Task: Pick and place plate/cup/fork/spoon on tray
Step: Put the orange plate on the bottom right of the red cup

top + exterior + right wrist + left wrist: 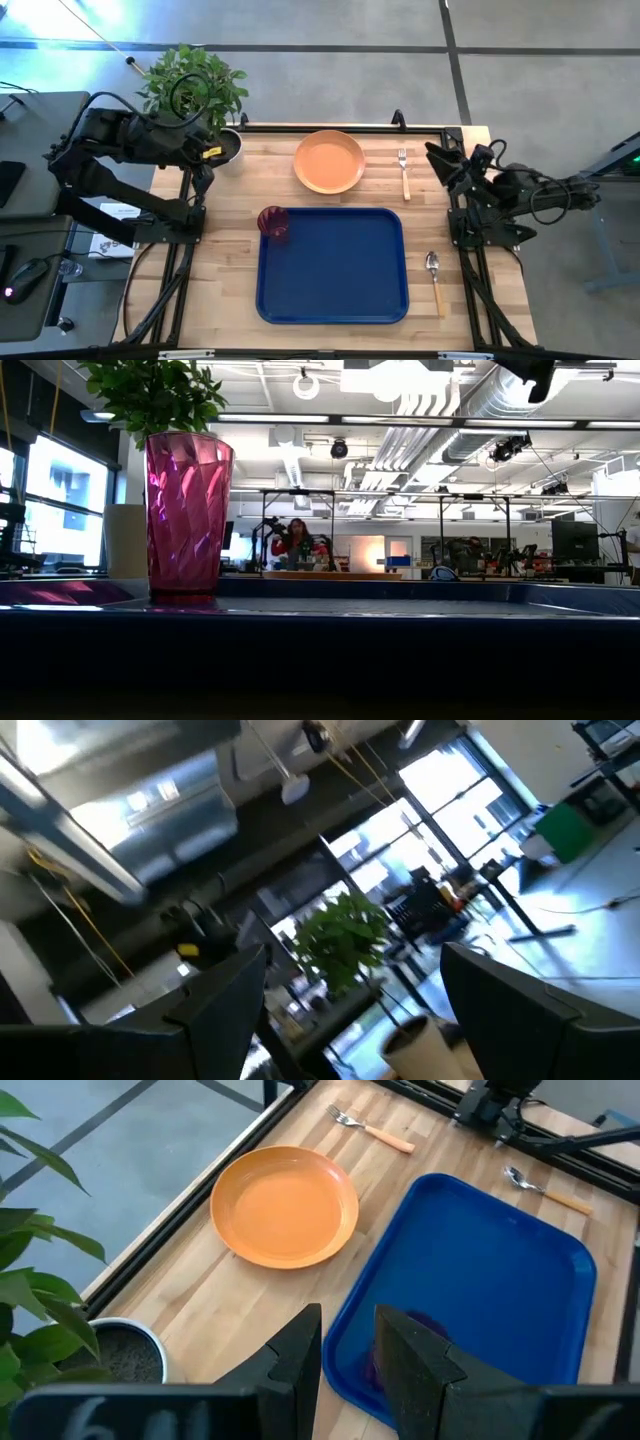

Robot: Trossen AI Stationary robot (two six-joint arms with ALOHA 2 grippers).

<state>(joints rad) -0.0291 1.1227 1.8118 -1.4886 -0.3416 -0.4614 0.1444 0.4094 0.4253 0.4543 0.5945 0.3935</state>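
The cup [400, 1350] is mostly hidden behind the left jaws.

The large flat blue rectangular tray [340, 270] lies bare except for the small dark red translucent cup [273, 223] upright in its far-left corner; bare wooden desk [225, 260] flanks it; the leafy green potted plant [193, 88] crowds the far-left corner beside the left claw [203, 170].

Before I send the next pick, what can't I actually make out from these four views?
- Low view: fork and spoon are both out of sight; only the cup and the plate's edge show.
- Left wrist view: the cup is mostly hidden behind the left hand.
- Right wrist view: no tableware; the right hand points up at the ceiling and the plant.
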